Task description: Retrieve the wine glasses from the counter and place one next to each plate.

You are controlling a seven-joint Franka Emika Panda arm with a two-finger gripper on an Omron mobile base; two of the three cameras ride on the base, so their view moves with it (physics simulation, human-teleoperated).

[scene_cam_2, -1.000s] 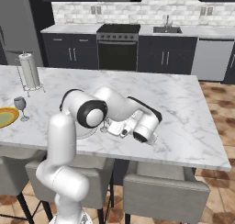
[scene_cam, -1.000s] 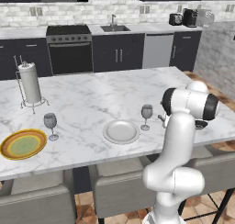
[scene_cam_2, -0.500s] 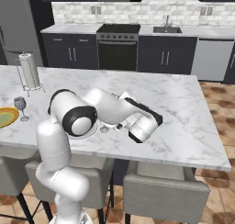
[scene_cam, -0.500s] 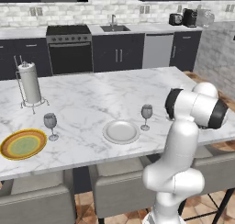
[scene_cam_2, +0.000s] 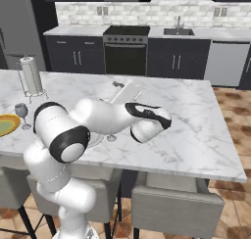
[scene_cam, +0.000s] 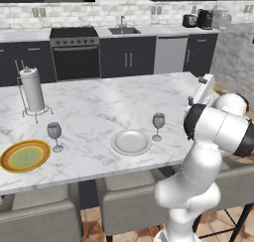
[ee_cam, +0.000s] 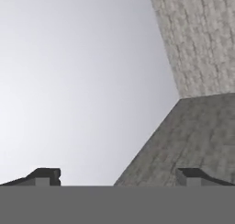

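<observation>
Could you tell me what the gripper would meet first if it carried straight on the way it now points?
Probably nothing nearby: the gripper is open and aimed up, away from the island. Its hand view shows the plain ceiling and a brick wall far ahead; depth is unclear.

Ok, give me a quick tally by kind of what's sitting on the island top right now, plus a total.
Wine glasses: 2, one beside the yellow-orange plate, one beside the white plate
Plates: 2, yellow-orange plate and white plate
Paper-towel roll on wire stand: 1
Total: 5
</observation>
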